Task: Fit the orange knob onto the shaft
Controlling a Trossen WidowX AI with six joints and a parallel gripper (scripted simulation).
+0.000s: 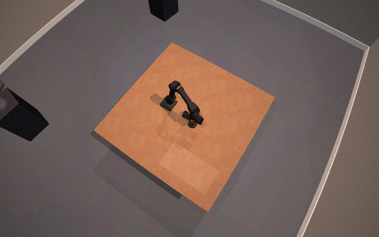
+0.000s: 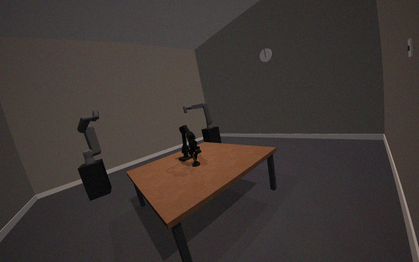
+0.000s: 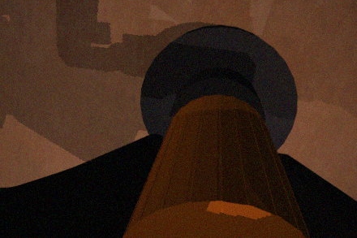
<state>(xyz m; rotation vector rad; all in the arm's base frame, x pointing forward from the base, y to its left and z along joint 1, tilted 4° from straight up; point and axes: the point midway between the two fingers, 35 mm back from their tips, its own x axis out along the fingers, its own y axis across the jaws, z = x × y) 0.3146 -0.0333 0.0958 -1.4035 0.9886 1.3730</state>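
Observation:
The orange knob [image 1: 192, 121] [image 2: 195, 158] [image 3: 219, 161] stands upright between the two dark fingers of my gripper [image 3: 217, 155], which is shut on it. The dark round pedestal [image 1: 192, 125] [image 2: 196, 164] [image 3: 280, 88] stands on the table right below the knob. In the wrist view the knob's lower end is over the raised middle of the pedestal. The shaft is hidden under the knob. Whether the knob touches the pedestal's top cannot be told. The hole's flat side is hidden.
The orange-brown table [image 1: 229, 97] [image 2: 230, 162] carries the arm's base [image 1: 168, 104] [image 2: 184, 158] behind the pedestal. A paler rectangle [image 1: 189, 169] marks the tabletop. Two grey arms on black blocks [image 2: 95, 179] [image 2: 211, 135] stand off the table.

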